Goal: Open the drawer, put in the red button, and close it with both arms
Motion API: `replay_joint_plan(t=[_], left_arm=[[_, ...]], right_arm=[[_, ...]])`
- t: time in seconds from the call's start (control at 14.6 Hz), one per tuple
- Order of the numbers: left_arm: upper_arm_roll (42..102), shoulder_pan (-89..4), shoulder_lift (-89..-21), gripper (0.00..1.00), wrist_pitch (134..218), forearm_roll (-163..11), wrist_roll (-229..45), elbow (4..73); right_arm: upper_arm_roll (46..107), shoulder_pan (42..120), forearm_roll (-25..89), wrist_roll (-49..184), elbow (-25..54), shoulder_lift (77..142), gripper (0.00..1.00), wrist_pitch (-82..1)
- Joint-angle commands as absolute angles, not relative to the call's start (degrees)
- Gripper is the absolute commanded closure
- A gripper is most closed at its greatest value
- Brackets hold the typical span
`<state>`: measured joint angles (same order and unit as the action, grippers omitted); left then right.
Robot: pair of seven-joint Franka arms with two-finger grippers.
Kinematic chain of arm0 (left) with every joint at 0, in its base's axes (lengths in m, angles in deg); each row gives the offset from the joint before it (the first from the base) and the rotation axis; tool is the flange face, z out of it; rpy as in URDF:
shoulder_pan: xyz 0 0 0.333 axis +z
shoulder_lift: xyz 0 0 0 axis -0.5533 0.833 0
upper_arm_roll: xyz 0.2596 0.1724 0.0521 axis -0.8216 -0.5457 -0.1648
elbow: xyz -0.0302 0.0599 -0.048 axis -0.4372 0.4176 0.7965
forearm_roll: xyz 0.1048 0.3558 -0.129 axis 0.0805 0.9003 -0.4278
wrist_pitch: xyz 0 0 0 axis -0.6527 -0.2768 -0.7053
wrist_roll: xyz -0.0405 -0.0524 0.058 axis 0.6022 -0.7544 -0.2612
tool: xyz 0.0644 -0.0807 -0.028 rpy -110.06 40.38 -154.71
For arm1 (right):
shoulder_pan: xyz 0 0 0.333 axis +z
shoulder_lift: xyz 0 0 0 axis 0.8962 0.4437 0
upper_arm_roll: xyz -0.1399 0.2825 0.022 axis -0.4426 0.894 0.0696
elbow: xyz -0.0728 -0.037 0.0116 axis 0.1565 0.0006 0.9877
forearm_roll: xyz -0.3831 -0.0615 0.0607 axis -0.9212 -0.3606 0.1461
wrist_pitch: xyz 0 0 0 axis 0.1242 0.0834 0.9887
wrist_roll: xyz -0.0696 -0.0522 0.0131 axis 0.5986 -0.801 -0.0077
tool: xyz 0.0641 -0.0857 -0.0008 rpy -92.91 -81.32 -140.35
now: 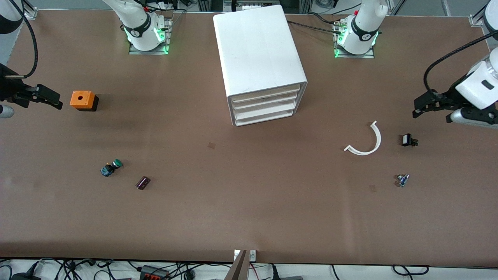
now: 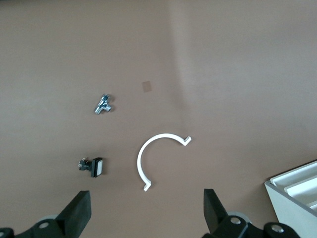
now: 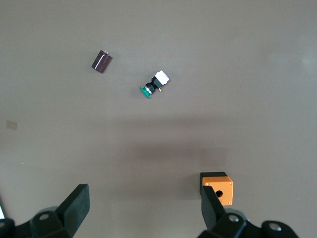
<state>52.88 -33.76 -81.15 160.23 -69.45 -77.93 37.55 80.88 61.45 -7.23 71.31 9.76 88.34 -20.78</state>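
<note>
The left gripper (image 2: 146, 194) hangs with its fingers wide apart and nothing between them, over bare table toward the left arm's end from the drawer cabinet (image 1: 258, 58). The right gripper (image 3: 143, 191) is likewise spread and holds nothing. It is over the table toward the right arm's end from the cabinet, just beside an orange box (image 1: 82, 100).

The cabinet's stacked drawers (image 1: 263, 109) all look pushed in. No clearly red button shows anywhere on the table. That fits two stages: the button may already lie inside a shut drawer, or it may be one of the small parts outside that I cannot read as red. The drawers being shut matches the task's end state, but the pictures do not settle more.

Toward the left arm's end from the cabinet lie a white curved strip (image 1: 365, 140), a black part with a white face (image 1: 407, 140) and a tiny metal piece (image 1: 402, 180). Toward the right arm's end, nearer the front camera than the cabinet, lie a green-capped button (image 1: 111, 168) and a dark maroon cylinder (image 1: 142, 182).

The drawers' insides are hidden. Both arms are cut off at the front view's edges. What the maroon cylinder is remains hard to tell.
</note>
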Motion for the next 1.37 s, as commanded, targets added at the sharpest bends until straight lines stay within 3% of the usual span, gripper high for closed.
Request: replay_joint_plan(t=[0.0, 0.34, 1.3], left_arm=[[52.6, -34.8, -86.5, 0.0, 160.5, -68.4, -77.4, 41.4], [53.1, -34.8, -81.3, 0.0, 150.2, -68.2, -77.4, 32.1], [54.6, -34.7, -81.2, 0.0, 150.1, -65.2, -77.7, 31.7]], right_arm=[[80.8, 61.7, -7.2, 70.6, 12.2, 86.5, 0.0, -22.4], [80.9, 61.7, -7.2, 70.6, 12.7, 86.0, 0.0, -21.9], [80.4, 61.4, -5.2, 70.6, 13.7, 85.3, 0.0, -19.4]])
